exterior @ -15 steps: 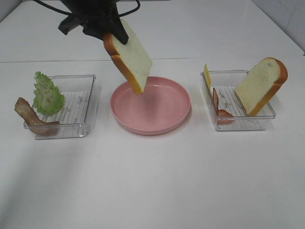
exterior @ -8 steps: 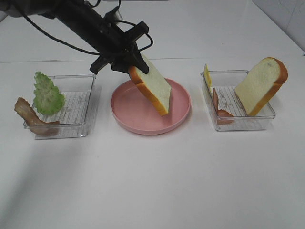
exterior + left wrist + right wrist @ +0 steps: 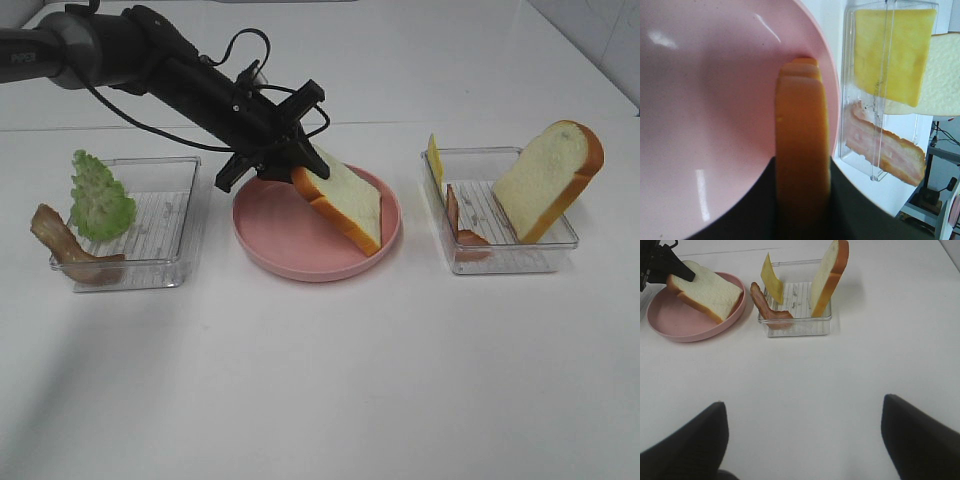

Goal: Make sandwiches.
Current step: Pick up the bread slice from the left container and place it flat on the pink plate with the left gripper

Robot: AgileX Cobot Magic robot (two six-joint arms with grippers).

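My left gripper (image 3: 292,168) is shut on the crust end of a white bread slice (image 3: 348,200) and holds it tilted, its lower edge down on the right side of the pink plate (image 3: 270,250). In the left wrist view the crust (image 3: 802,140) runs between my dark fingers (image 3: 852,215) over the plate (image 3: 700,100). A second bread slice (image 3: 550,180), a cheese square (image 3: 435,158) and bacon (image 3: 460,225) stand in the right tray (image 3: 500,258). Lettuce (image 3: 100,195) and bacon (image 3: 65,250) lean on the left tray (image 3: 165,215). My right gripper (image 3: 802,440) is open over bare table.
The left arm and its cables (image 3: 150,70) reach in from the back left above the left tray. The right wrist view shows the plate (image 3: 670,322), the held bread (image 3: 707,290) and the right tray (image 3: 795,327) far ahead. White table (image 3: 320,380) in front.
My left gripper has carried the bread slice down and to the right, from high above the plate's back edge onto the plate. The trays and their food have not moved.
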